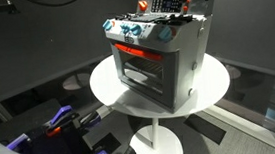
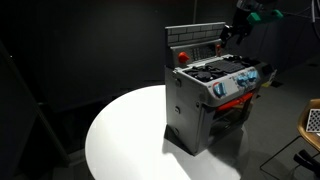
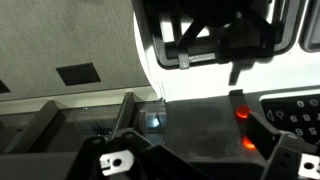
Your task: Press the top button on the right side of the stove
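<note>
Subject: the stove (image 1: 161, 57), a silver-grey box with a red bar across the top of its oven door (image 1: 140, 67). It stands upright on a round white desk (image 1: 103, 87), which it covers from the centre to the far rim.

A row of knobs (image 1: 128, 31) runs along the stove's front top edge. The upright control panel (image 2: 195, 40) rises from the rear of the stove and carries a red button (image 2: 182, 56) at one end.

The end effector (image 2: 236, 30) hangs above the stove's rear top, beside the control panel at the end opposite that red button. Contact with the stove cannot be confirmed in either exterior view.

In the wrist view the fingers (image 3: 115, 160) stand wide apart with nothing between them, so the end effector is released. Two red buttons sit on the dark surface beneath.
</note>
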`<state>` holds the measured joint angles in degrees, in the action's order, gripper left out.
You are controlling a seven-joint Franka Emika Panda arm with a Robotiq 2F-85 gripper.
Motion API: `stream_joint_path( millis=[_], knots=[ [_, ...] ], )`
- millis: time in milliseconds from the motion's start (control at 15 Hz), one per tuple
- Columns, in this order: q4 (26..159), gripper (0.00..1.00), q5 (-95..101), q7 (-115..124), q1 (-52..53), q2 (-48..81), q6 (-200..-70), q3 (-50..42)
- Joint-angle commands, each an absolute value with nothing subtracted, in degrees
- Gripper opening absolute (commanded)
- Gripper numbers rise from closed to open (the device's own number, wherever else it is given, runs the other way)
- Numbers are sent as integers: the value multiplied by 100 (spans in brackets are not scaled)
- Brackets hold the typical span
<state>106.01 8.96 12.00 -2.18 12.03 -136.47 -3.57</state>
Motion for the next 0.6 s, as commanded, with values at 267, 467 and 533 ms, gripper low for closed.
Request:
stream_joint_path(
  millis=[267,467,533],
  knots=[
    [11155,100,647,1017,-225,189,-12331,-336],
    [11426,100,530,847,-251,-264,-11657,-333],
    [11511,100,510,810,-256,-413,-11465,-335]
  ],
)
